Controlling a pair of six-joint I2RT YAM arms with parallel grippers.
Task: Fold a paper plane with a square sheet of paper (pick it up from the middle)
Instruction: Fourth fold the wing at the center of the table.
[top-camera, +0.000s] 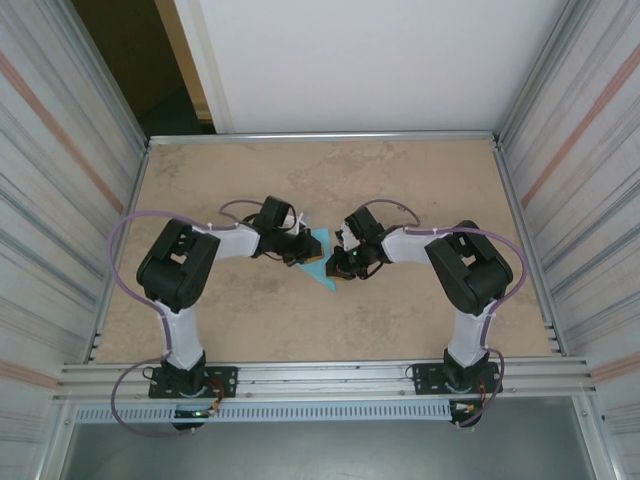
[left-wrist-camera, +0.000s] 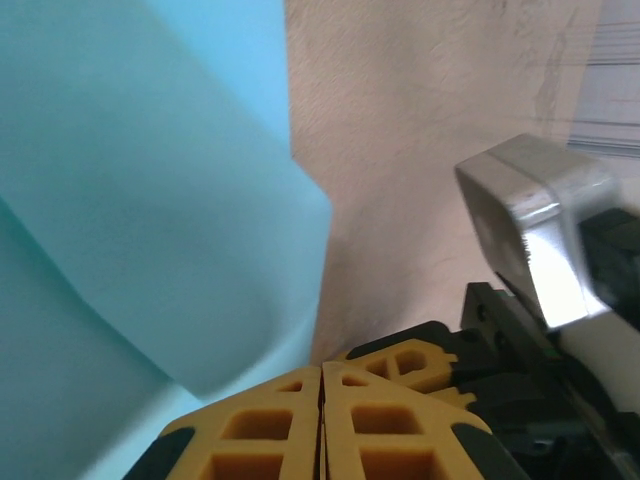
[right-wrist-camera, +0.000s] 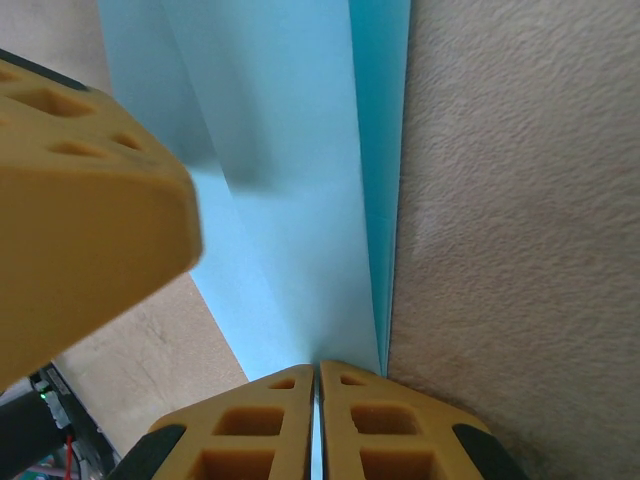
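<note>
Blue paper plane (top-camera: 322, 268) mid-table, edges under left hand (left-wrist-camera: 320, 392) and in closed right hand (right-wrist-camera: 317, 400), open tabletop (top-camera: 300, 180) around.

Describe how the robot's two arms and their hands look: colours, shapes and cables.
The left arm and right arm share black joint housings, white links and black bases. A thin pale-purple cable loops beside each. The left hand and right hand have yellow-orange fingers with rectangular recesses and black edging.
</note>
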